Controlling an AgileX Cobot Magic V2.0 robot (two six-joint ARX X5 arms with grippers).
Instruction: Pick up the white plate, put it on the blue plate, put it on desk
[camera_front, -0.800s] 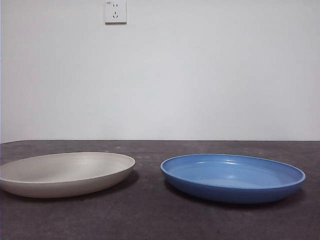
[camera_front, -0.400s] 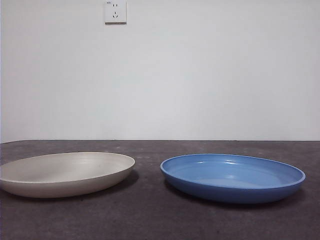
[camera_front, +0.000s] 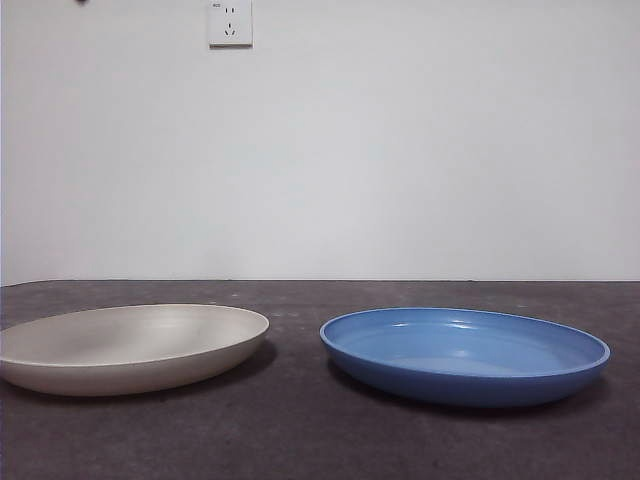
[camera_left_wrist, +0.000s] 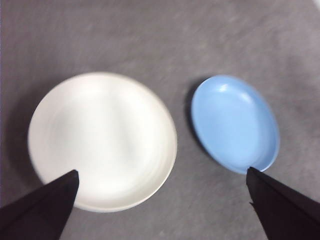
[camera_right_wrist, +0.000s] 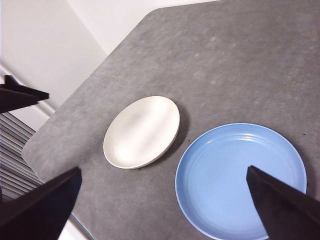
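Note:
The white plate (camera_front: 130, 348) lies flat on the desk (camera_front: 300, 430) at the left, and the blue plate (camera_front: 465, 355) lies beside it at the right with a small gap between them. High above both, my left gripper (camera_left_wrist: 161, 171) hangs open and holds nothing; under it are the white plate (camera_left_wrist: 102, 140) and the blue plate (camera_left_wrist: 235, 122). My right gripper (camera_right_wrist: 164, 169) is also open, empty and high, over the white plate (camera_right_wrist: 141, 131) and the blue plate (camera_right_wrist: 240, 180). A dark tip of an arm (camera_front: 82, 2) pokes in at the front view's top edge.
A wall socket (camera_front: 230, 22) sits on the white wall behind the desk. In the right wrist view the desk's edge (camera_right_wrist: 62, 112) runs close past the white plate, with a slatted surface (camera_right_wrist: 12, 150) beyond it and the other arm's black gripper (camera_right_wrist: 20, 95) above that edge.
A small dark tip has come into the front view at the top left edge. Both plates lie where they were.

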